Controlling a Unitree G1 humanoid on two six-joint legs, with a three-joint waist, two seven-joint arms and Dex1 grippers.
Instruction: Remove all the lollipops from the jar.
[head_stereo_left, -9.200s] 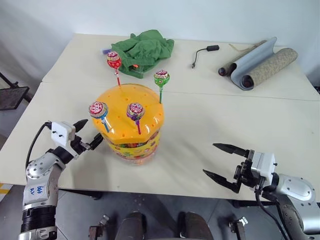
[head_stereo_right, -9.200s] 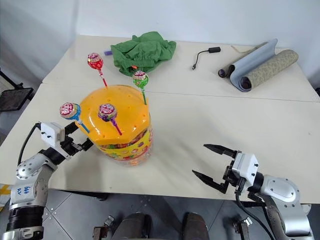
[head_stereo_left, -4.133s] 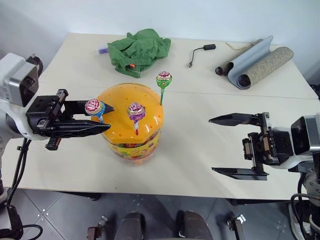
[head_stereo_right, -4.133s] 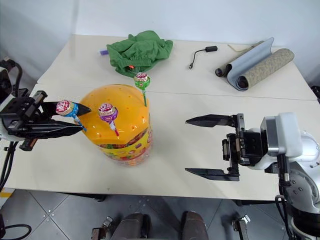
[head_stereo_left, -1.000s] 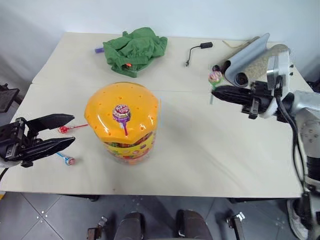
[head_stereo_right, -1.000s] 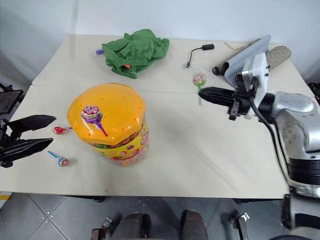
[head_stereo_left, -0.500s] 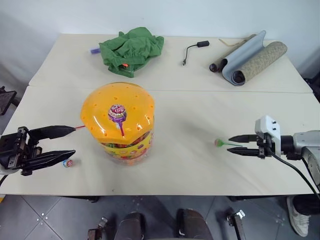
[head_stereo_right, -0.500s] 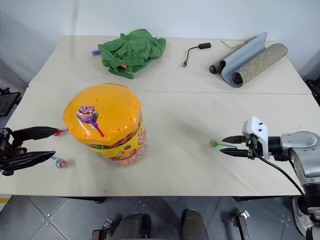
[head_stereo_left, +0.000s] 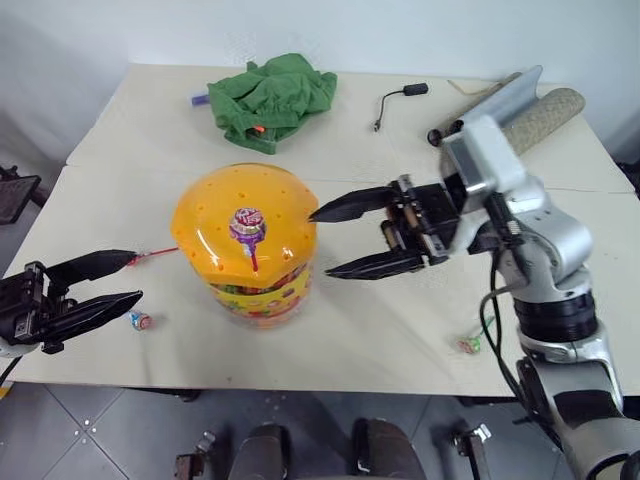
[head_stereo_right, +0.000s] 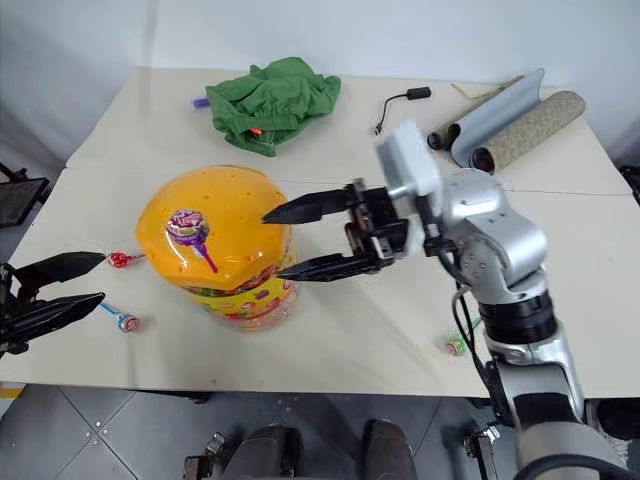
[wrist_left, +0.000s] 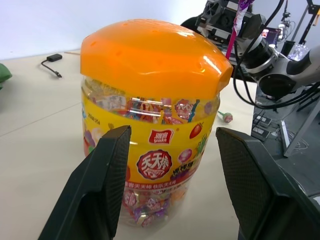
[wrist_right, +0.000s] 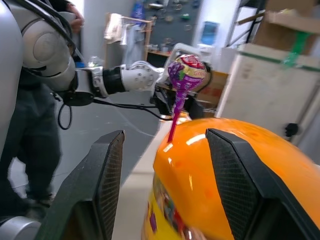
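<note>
Jar keeps one purple-stick lollipop; right pincer spread wide beside lid, left pincer parted, empty.

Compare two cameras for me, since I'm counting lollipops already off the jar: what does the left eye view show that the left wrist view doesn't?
Left eye view adds: the blue-stick lollipop lying on the table, the green cloth and the rolled mats.
Left wrist view adds: the jar's printed label up close.
Shared: the jar, the purple-stick lollipop standing in its lid, and the green-stick lollipop on the table.
</note>
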